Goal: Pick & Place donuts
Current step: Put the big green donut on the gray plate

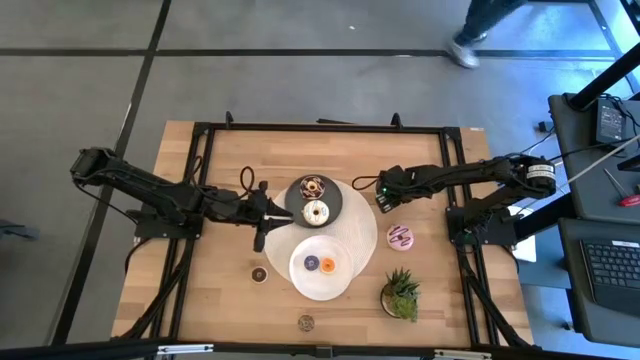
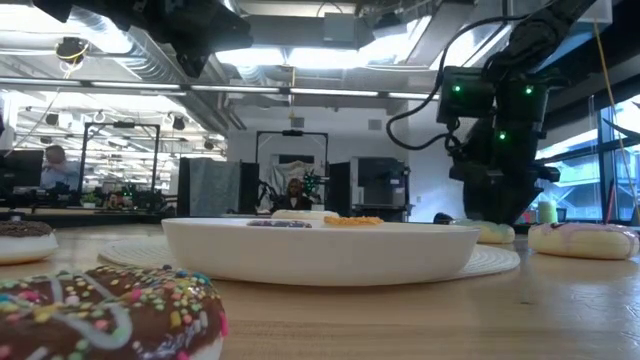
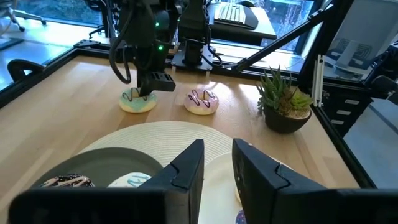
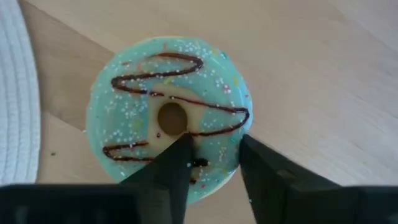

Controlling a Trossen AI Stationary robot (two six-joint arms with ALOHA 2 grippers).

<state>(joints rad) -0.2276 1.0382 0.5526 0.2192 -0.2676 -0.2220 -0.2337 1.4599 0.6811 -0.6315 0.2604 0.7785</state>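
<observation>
The green-iced donut (image 4: 168, 112) with chocolate drizzle lies flat on the wood just right of the woven mat. My right gripper (image 4: 214, 146) is open and points down over it (image 1: 383, 203); one finger stands at the hole and the other at the outer rim. My left gripper (image 3: 217, 152) is narrowly open and empty, hovering at the dark plate's left edge (image 1: 272, 213). The brown donut (image 1: 313, 186) and white donut (image 1: 316, 212) lie on the dark plate (image 1: 335, 199). The purple mini (image 1: 312, 263) and orange mini (image 1: 328, 265) lie on the white plate (image 1: 325, 285). The pink donut (image 1: 401, 237) lies on the table. My right gripper stands from above astride the ring of the green donut on the side nearest it (image 4: 208, 155), one finger (image 4: 177, 155) by the hole, one (image 4: 261, 165) outside. I cannot tell whether the fingers touch it. The donut lies flat on the table.
A round woven mat (image 1: 360, 225) lies under both plates. A small potted plant (image 1: 400, 295) stands near the table's near right corner. A dark brown mini (image 1: 259, 273) lies left of the white plate, and a sprinkled one (image 1: 306, 322) lies by the near edge. A person walks beyond the far edge.
</observation>
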